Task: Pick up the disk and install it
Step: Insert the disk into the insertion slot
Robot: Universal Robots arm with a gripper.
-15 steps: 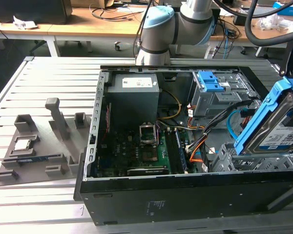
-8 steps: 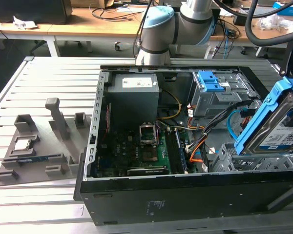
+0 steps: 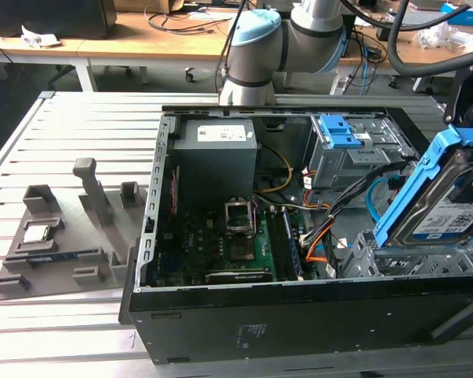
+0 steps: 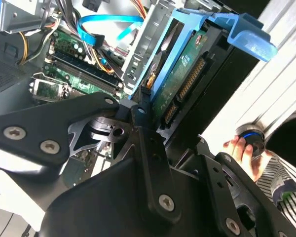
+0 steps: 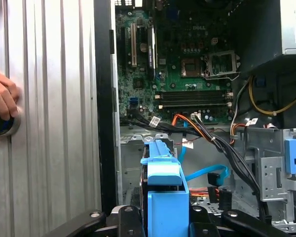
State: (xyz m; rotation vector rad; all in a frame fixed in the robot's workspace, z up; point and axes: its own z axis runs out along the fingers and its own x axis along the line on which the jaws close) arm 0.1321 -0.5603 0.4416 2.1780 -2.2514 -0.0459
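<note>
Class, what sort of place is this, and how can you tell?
Likely a robotics lab: a robot arm holds a disk at an open computer case on a slotted metal table, cluttered desks behind.

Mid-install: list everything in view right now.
disk: one, silver with blue frame, tilted over the case, exterior view's right
computer case: one, black, open, on table
circuit board: one, green, inside case
power supply: one, grey, inside case
drive cage: one, grey with blue latch, inside case
cable: one, blue, inside case
holder: one, grey, on table, exterior view's left
chip: one, silver, on holder
table: one, silver, under everything
hand: one, person's, on table beside case
arm: one, grey and light blue, behind case
gripper: one, black, shut on the disk
</note>
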